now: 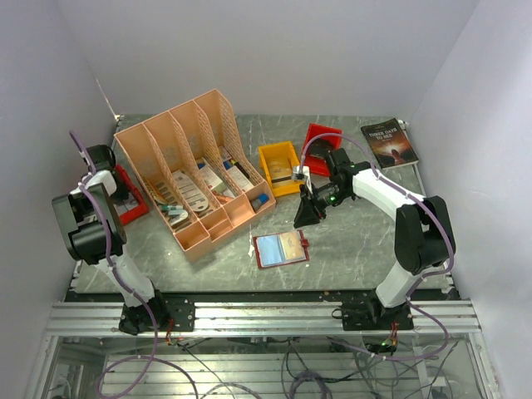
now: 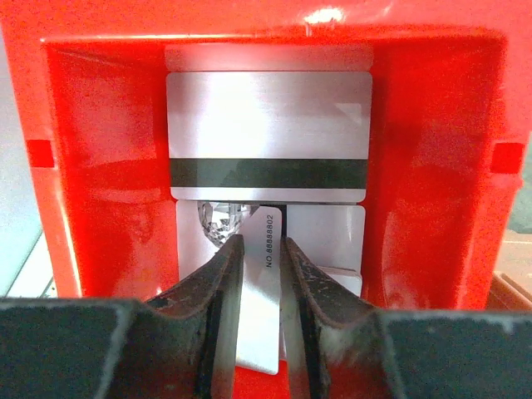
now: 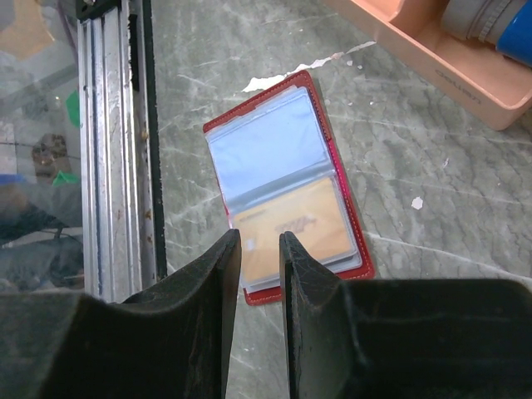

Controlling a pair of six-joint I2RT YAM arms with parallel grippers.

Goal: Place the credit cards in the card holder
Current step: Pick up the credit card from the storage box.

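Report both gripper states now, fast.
Left gripper: closing on a silver card, inside the red bin.
Right gripper: narrowly open, holding nothing.

Peach file organizer [image 1: 193,160], yellow bin [image 1: 268,163], dark book [image 1: 389,143]

Open bench [image 1: 357,241] lies right of and in front of the card holder [image 1: 281,248]; the peach file rack [image 1: 195,170] crowds its far-left corner. The left claw [image 2: 262,243], closing on 1 credit card [image 2: 259,316], sits between close red bin [image 2: 100,166] walls.
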